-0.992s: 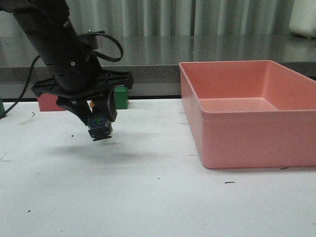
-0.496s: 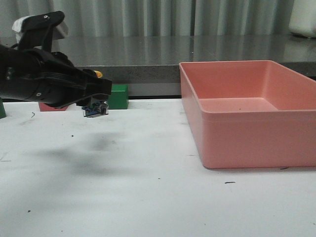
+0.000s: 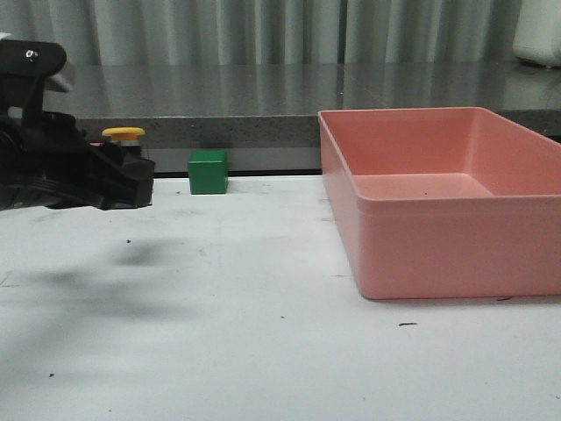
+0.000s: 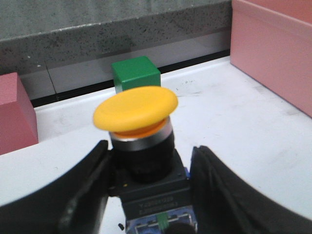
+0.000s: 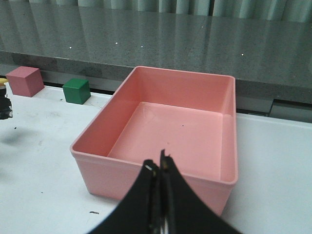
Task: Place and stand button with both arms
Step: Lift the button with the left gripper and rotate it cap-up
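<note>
My left gripper hangs above the table at the far left, lying roughly level, and is shut on the button. The button's yellow cap points up. In the left wrist view, the button shows its yellow cap, silver collar and black body, with the two black fingers clamped on the sides of the body. My left gripper holds it clear of the table. My right gripper is shut with nothing in it, near the front wall of the pink bin. It is out of the front view.
The pink bin stands at the right, with nothing in it. A green cube sits at the table's back edge, and a red cube sits to its left. A grey ledge runs behind the table.
The left arm has swung up and to the left, turning from pointing down to lying level. The button it holds now shows its yellow cap on top.
</note>
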{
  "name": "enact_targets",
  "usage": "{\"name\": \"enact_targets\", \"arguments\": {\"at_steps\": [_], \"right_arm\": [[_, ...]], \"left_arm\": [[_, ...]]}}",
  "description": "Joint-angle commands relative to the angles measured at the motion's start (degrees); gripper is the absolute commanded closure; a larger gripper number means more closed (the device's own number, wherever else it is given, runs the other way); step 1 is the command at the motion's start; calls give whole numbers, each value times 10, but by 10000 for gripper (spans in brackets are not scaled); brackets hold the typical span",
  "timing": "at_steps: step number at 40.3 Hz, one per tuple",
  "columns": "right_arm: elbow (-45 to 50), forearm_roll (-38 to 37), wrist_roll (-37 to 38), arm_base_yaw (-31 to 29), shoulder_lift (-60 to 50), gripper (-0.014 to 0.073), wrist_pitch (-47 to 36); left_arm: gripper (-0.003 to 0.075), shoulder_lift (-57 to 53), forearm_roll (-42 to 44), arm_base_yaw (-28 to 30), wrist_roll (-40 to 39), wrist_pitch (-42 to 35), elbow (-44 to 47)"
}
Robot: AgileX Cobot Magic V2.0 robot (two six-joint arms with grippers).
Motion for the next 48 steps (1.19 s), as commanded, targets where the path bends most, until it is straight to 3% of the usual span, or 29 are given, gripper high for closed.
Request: {"name": "enact_targets", "arguments": {"at_steps": [1, 17, 32, 48], "right_arm": [[-14, -11, -5, -4, 5, 661, -47], [-14, -11, -5, -4, 5, 661, -47], [-14, -11, -5, -4, 5, 661, -47], [-14, -11, -5, -4, 5, 661, -47]], "left_arm": [[512, 1, -4, 2, 2, -106, -6], [509, 69, -4, 1, 2, -179, -6], [510, 103, -4, 1, 2, -183, -6], [510, 147, -4, 1, 2, -270, 4]]}}
